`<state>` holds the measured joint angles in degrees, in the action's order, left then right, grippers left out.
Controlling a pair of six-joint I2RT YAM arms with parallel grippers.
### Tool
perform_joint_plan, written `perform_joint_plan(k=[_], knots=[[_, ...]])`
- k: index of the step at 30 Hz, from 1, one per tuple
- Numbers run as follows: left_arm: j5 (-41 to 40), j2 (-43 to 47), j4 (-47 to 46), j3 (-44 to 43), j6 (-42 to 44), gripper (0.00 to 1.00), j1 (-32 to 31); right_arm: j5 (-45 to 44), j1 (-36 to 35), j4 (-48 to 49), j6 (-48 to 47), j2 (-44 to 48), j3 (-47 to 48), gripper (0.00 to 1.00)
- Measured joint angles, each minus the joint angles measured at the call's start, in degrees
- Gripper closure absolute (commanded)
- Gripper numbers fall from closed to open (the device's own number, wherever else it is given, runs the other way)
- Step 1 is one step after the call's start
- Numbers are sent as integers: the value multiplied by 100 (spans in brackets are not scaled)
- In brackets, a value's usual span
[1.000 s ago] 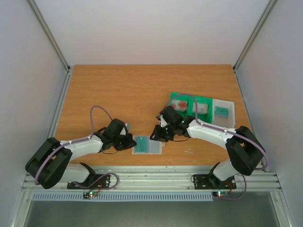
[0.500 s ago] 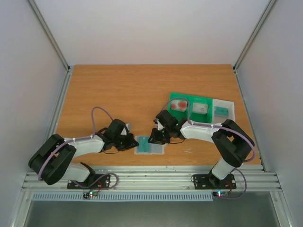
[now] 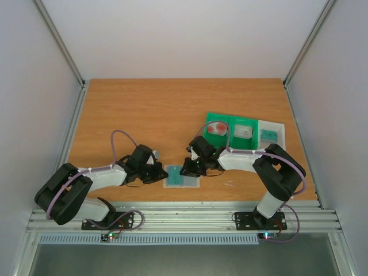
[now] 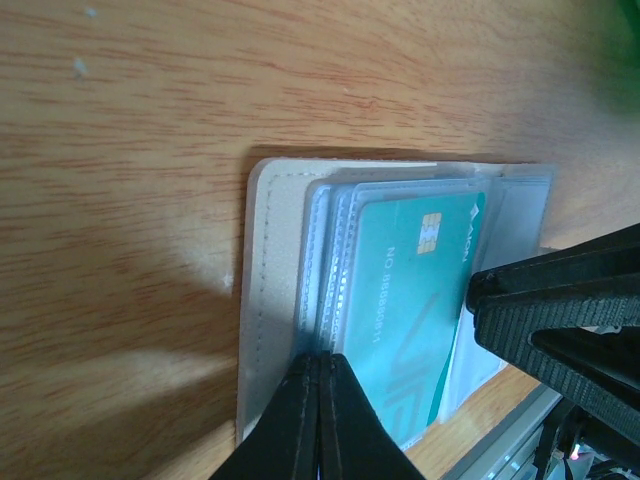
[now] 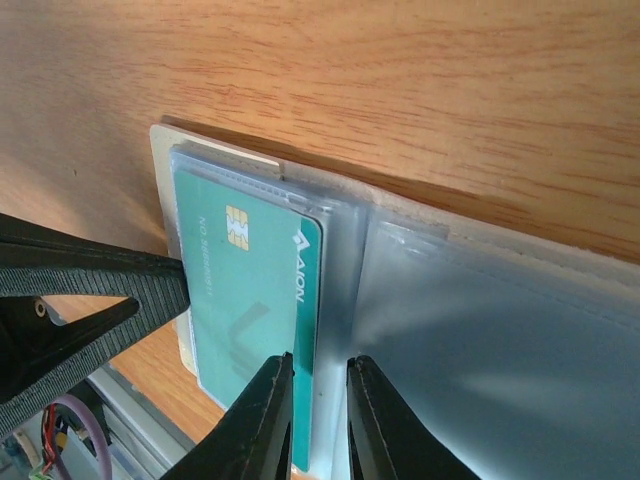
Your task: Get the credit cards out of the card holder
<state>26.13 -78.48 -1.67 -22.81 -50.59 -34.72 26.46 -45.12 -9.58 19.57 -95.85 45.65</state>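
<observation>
The card holder (image 3: 181,176) lies open and flat on the table (image 3: 149,109), near its front edge, between the two arms. A teal card (image 5: 250,300) sits in its left pocket. The left hand (image 4: 320,365), fingers pressed together, bears down on the holder's left border. The right hand (image 5: 320,362) stands narrowly spread, its fingers either side of the teal card's inner edge; I cannot tell whether it grips. Well apart to the right, a green tray (image 3: 221,117) holds two more cards.
</observation>
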Motion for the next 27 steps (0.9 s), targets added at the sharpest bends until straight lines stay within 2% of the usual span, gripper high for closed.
perform_joint_plan(k=[15, 21, 27], knots=[[0, 0, -7, 2, 0, 100, 0, 111, 0, 304, 120, -166, -9, 84], [0, 0, -4, 2, -2, 100, 0, 144, 0, 369, 144, -201, -15, 88], [0, 2, -2, 2, -2, 100, 0, 131, 2, 374, 168, -203, -33, 96]])
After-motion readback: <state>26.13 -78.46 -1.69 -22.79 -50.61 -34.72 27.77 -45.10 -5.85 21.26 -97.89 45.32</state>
